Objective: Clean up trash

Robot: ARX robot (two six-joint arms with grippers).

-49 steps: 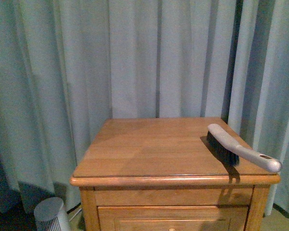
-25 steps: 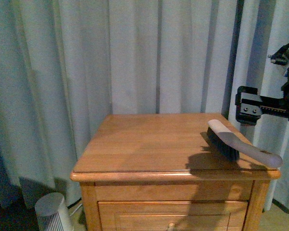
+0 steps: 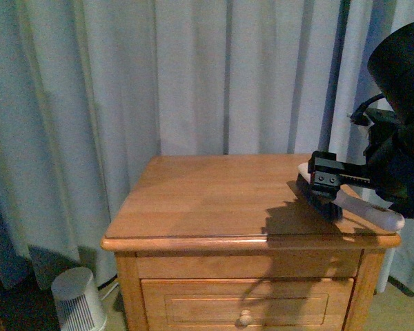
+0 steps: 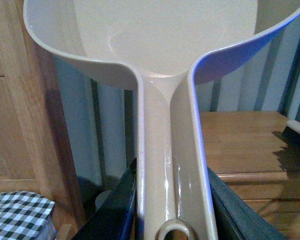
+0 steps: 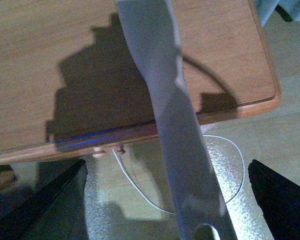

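The right hand (image 3: 329, 179) has come in from the right and now sits low over the brush (image 3: 374, 213), which has not shifted on the desk (image 3: 207, 200). In the right wrist view its fingers (image 5: 52, 200) stand wide apart on either side of the brush handle and hold nothing, apparently lined up to grasp it. The left hand (image 4: 172, 217) is closed on the dustpan (image 4: 165, 60) handle, with the pan held off the desk's left side, probably kept ready to receive sweepings. Count: one brush, one dustpan, one desk. The trash appears in no view, so its location cannot be told.
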